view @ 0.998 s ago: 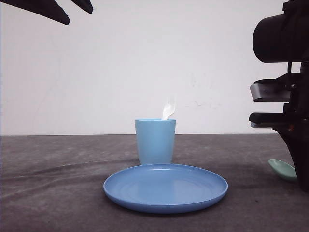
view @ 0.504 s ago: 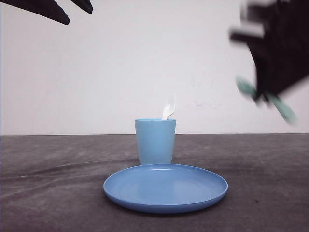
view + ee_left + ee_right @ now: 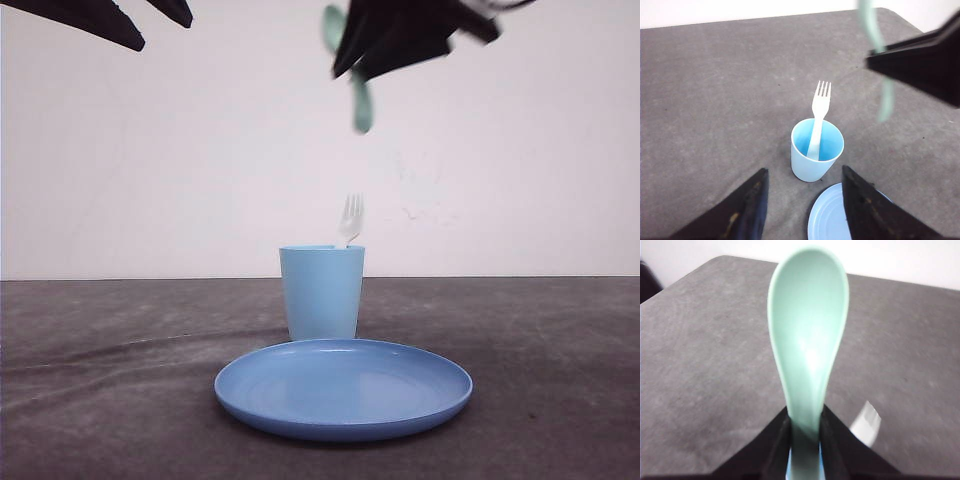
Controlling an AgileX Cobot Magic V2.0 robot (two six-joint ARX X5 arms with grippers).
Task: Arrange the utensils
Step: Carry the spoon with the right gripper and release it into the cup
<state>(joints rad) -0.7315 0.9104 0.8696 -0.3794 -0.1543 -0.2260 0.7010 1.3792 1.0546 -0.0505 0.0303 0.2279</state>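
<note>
A white fork stands tines up in the light blue cup, also seen as the fork in the cup. My right gripper hangs high above the cup, shut on the mint-green spoon. The spoon fills the right wrist view, its handle pinched between the fingers, bowl pointing away. In the left wrist view the spoon hangs blurred beside the right arm. My left gripper is open, high at the left, looking down on the cup.
A round blue plate lies in front of the cup, its rim far below my left fingers. The table is dark grey; a white wall stands behind it.
My right gripper has lifted the spoon from the table at the right and swung it up and left, to a spot above the cup. The left gripper has stayed still.
</note>
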